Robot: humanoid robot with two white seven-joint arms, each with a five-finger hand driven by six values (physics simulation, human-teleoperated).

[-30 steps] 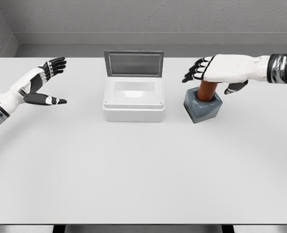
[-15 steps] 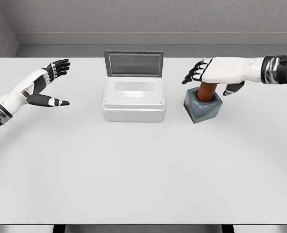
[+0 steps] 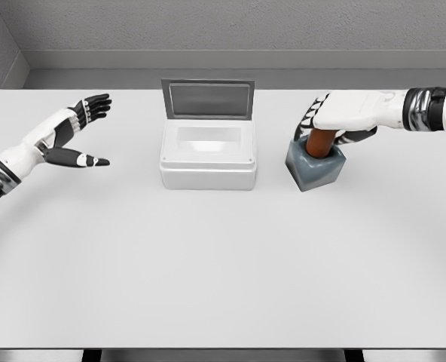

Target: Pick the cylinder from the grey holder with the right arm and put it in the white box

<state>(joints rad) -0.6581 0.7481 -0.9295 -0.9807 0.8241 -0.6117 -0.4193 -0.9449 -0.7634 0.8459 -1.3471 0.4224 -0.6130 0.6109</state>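
A brown-orange cylinder [image 3: 320, 142] stands upright in the grey holder [image 3: 316, 169] on the table's right side. My right hand [image 3: 327, 128] sits over the cylinder's top. Its dark fingers curl down on the left side and the thumb is tucked in on the right, so the hand is wrapped around the cylinder's upper end. That upper end is hidden under the palm. The white box [image 3: 206, 173] stands left of the holder, with its lid [image 3: 208, 99] raised at the back. My left hand [image 3: 76, 136] hovers open at the far left.
The white table [image 3: 223, 264] stretches wide toward the front edge. A grey wall runs along the back. A narrow gap separates the box and the holder.
My right hand has lowered onto the cylinder, and its fingers and thumb have curled in around the top. The left hand has drifted slightly to the right and toward the front.
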